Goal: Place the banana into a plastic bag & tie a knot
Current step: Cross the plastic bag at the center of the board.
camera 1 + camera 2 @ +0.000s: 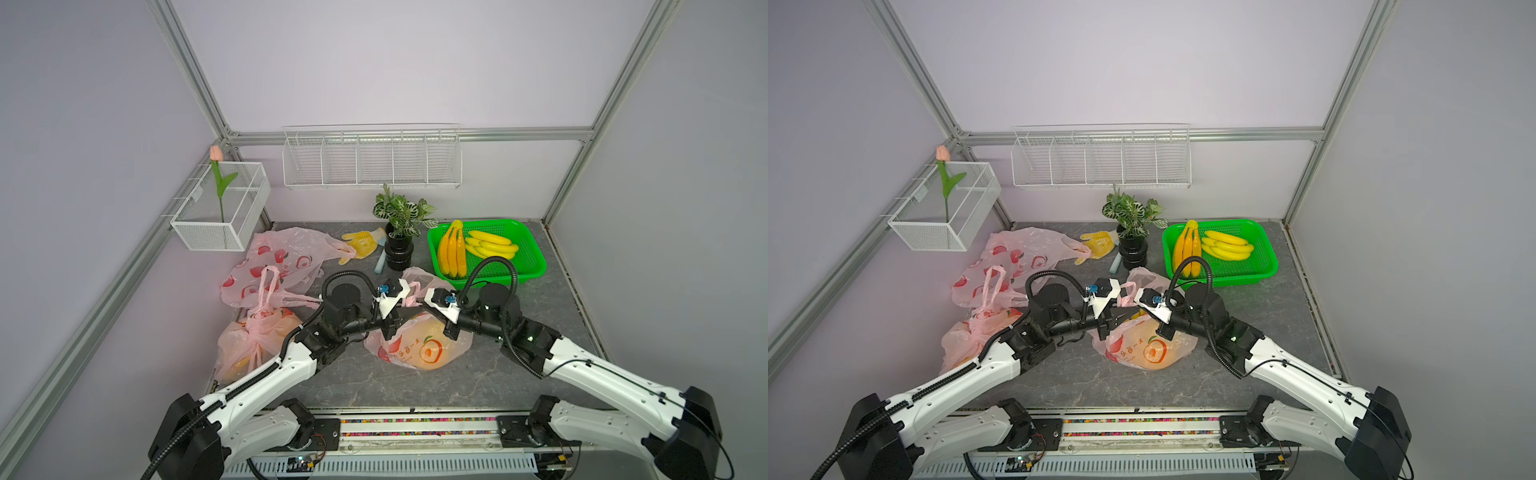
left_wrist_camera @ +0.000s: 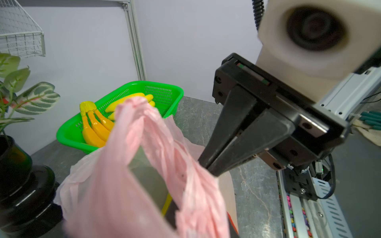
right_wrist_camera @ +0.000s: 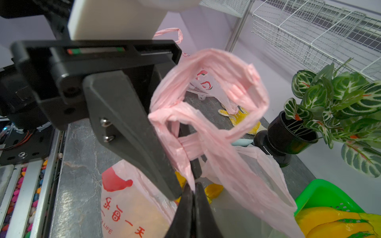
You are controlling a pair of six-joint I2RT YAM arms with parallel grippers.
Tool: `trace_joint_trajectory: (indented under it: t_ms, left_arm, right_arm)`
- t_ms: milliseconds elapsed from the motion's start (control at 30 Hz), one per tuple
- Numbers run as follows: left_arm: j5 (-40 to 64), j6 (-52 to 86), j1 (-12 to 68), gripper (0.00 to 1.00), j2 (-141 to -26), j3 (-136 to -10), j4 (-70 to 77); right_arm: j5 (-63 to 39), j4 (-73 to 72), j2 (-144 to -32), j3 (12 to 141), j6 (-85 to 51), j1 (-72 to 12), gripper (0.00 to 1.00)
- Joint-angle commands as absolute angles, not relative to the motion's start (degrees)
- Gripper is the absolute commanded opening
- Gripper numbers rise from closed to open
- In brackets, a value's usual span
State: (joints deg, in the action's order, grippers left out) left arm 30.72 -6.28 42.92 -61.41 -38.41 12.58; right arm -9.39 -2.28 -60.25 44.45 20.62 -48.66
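Pinching one pink handle loop [image 2: 165, 148] between clenched jaws, the right gripper [image 2: 208, 168] held it up above the plastic bag [image 1: 419, 351], which lay near the middle of the grey table [image 1: 415, 386]. The right wrist view showed the same grip from close by. Its two fingertips [image 3: 203, 206] were pressed together with a thin strand of pink film caught between them.

The left gripper [image 1: 392, 328] hung just to the left, over the bag's left edge, and the two wrists were close together. In the right wrist view one of its fingers stood in front of the twisted handle and the other behind, with pink bands passing between them. Whether those jaws were clamping the plastic I could not tell.

The banana [image 3: 214, 190] sat inside the bag, showing as a yellow patch through the open mouth below the lifted handles. The bag's printed side faced the near edge in both top views. The handles were crossed in a loose loop, not yet drawn tight.

Farther off to the right of the bag stood a green basket [image 1: 536, 257] holding a yellow bunch [image 1: 492, 245] and an orange-yellow bunch [image 1: 451, 251]. A potted plant [image 1: 401, 232] stood just left of the basket, with a yellow glove [image 1: 363, 243] beside it. An empty printed bag [image 1: 282, 257] lay spread at far left, and a tied, filled bag [image 1: 253, 340] sat at near left.
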Motion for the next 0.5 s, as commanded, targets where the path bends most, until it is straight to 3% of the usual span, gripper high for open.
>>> trace_joint_trajectory:
  t_ms: [0,167,467]
  left_arm:
    - [27.2,-6.32,42.57,0.11,-61.78,-40.85,13.32]
    - [26.04,-6.67,42.62,0.01,-61.51,-40.37,13.53]
    - [27.84,-9.78,42.63,0.0,-61.31,-39.2,14.15]
  right_arm:
    - [-13.1,-1.48,-59.05,43.51,22.76,-50.61,0.12]
    - [-11.86,-2.15,-56.16,42.13,22.25,-50.62,0.23]
    - [-4.6,0.53,-51.44,44.99,16.13,-49.97,0.4]
